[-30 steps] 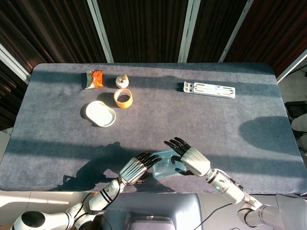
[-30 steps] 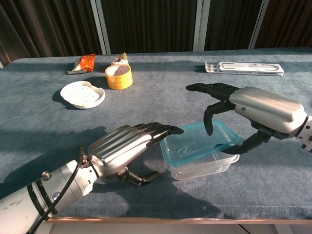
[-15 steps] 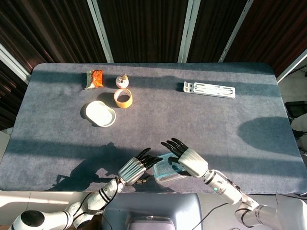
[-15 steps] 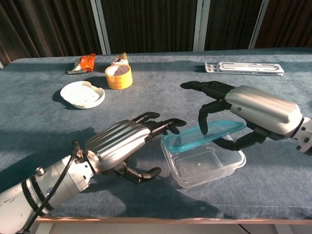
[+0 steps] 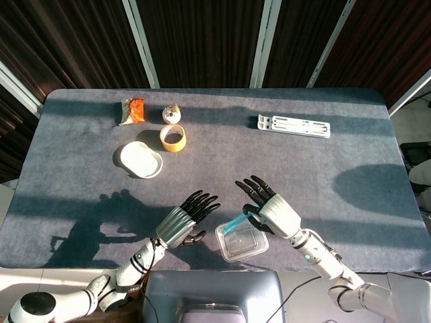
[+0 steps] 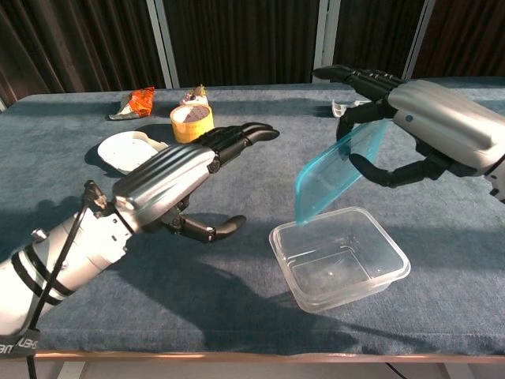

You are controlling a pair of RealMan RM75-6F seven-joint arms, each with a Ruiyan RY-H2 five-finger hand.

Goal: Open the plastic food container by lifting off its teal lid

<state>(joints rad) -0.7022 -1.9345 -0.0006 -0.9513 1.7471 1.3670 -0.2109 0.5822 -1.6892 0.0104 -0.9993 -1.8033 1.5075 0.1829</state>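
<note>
Left hand [image 6: 170, 178]: raised above the grey table [image 5: 337, 175], fingers spread, holding nothing. Clear rectangular plastic food container [image 6: 341, 258]: on the table near its front edge, uncovered, nothing visible inside. Translucent teal plastic lid [image 6: 339, 170]: lifted clear, tilted steeply above the container. Right hand [image 6: 430, 126]: pinching the lid's upper end between thumb and fingers.

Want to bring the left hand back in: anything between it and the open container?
Nothing: in the chest view only bare table cloth lies between the left hand and the container. The right hand holds the teal lid above.
</note>
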